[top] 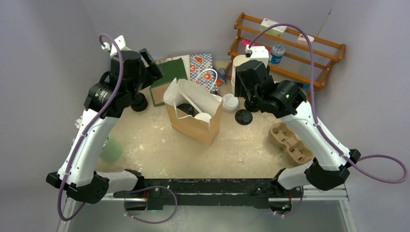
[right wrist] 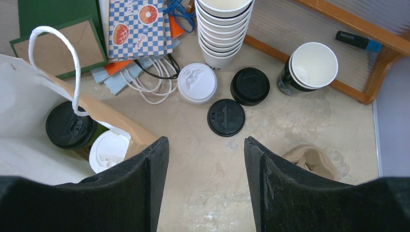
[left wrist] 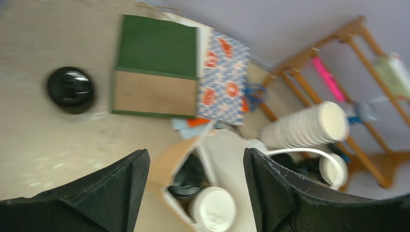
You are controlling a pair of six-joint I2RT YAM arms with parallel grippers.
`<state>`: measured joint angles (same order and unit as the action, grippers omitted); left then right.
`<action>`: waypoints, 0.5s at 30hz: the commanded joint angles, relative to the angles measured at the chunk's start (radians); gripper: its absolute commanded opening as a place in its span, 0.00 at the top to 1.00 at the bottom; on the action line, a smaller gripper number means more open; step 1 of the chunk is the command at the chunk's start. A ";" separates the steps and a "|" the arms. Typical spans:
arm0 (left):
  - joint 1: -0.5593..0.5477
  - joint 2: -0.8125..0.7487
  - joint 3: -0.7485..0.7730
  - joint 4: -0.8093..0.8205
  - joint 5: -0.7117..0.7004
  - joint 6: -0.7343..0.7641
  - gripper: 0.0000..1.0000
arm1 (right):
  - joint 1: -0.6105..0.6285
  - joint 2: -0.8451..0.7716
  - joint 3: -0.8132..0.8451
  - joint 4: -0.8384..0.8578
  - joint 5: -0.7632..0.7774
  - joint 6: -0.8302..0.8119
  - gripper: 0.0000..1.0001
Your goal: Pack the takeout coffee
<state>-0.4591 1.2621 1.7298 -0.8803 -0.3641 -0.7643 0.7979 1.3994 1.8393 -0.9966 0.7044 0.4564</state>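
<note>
Black-lidded cup (right wrist: 69,125), white-lidded cup (right wrist: 109,150) upright side by side in bag (right wrist: 29,92)

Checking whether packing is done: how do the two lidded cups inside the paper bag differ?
Lid colour: the black-lidded cup has a black lid, the white-lidded cup a white one. Place: seen from above, the black-lidded cup sits to the left and farther back, the white-lidded cup to the right and nearer. Both stand upright, lidded, side by side in the paper bag.

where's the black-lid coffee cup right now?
In the top view the black-lidded cup sits inside the open paper bag at mid-table, just left of the white-lidded cup, which is also in the bag.
</note>
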 commanded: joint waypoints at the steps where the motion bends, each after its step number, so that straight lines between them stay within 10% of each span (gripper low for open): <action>1: 0.006 -0.027 0.082 -0.357 -0.422 -0.055 0.31 | -0.004 -0.005 0.010 0.010 -0.015 0.002 0.39; 4: 0.049 -0.021 0.093 -0.542 -0.554 -0.157 0.44 | -0.004 0.004 0.027 0.007 -0.030 -0.009 0.39; 15: 0.437 -0.091 -0.178 -0.515 -0.623 -0.097 0.47 | -0.005 0.101 0.135 -0.063 -0.102 -0.059 0.39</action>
<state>-0.0956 1.1893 1.6199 -1.3922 -0.8982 -0.8803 0.7971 1.4670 1.9148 -1.0168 0.6376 0.4267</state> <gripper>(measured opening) 0.546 0.609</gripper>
